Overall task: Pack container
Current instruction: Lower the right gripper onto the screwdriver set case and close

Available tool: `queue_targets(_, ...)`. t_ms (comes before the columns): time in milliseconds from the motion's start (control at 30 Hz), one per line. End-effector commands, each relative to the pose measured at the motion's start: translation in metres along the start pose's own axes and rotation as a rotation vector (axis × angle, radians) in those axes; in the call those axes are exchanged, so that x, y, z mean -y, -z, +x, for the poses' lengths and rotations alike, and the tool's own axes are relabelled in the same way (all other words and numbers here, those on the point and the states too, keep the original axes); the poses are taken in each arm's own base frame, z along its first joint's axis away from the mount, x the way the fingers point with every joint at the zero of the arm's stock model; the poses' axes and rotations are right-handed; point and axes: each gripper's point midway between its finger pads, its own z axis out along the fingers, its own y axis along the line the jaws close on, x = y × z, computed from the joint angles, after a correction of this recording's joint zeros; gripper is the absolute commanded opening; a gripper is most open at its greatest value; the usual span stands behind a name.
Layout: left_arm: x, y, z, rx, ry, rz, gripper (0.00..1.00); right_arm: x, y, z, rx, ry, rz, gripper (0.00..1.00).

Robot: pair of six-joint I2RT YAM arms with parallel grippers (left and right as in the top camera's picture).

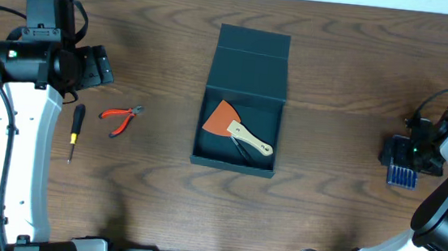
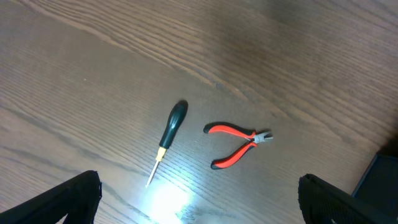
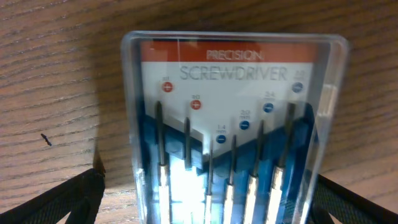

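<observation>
Shows a dark teal-grey matte rectangular cardboard box [image 1: 246, 62], a brown wood-grain table [image 1: 357, 88], an orange-bladed scraper with pale wooden handle [image 1: 223, 119], red-handled metal pliers [image 2: 249, 138], a dark-handled screwdriver with yellow collar [image 2: 169, 132], a clear plastic screwdriver case [image 3: 233, 118] banded orange above blue.

The pliers [image 1: 121, 118] and the screwdriver [image 1: 76, 129] lie side by side on the surface [image 1: 143, 208] near the left hand [image 1: 91, 67], the pliers nearer to the container [image 1: 250, 55]. The container stands between both hands, well apart from each, with a scraper [image 1: 236, 129] in it. The screwdriver set [image 1: 401, 173] lies just under the right hand [image 1: 407, 150], between its fingers.
</observation>
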Motion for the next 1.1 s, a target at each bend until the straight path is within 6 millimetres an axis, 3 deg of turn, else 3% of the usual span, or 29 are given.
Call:
queue_targets(0,-0.0026,-0.0048,0.0035,-0.022,-0.010,-0.013,0.99,-0.0021,-0.0118,0.0090,-0.040,-0.001,-0.019,0.99)
queue_targets(400,-0.0026,-0.0048,0.0034,-0.022,-0.010,-0.013,0.99,-0.0033,-0.0124,0.0162,-0.071,-0.018,-0.022,0.98)
queue_targets(700,-0.0026,-0.0048,0.0034,-0.022,-0.010,-0.013,0.98,-0.0031,-0.0124,0.0170,-0.075,-0.017,-0.021,0.78)
queue_targets(867,-0.0026,-0.0048,0.0034,-0.022,-0.010,-0.013,0.98,-0.0032,-0.0124,0.0171,-0.075,-0.018,-0.021,0.62)
queue_targets(1067,-0.0026,-0.0048,0.0034,-0.022,-0.010,-0.013,0.98,-0.0032,-0.0124,0.0171,-0.075,-0.025,-0.021,0.62)
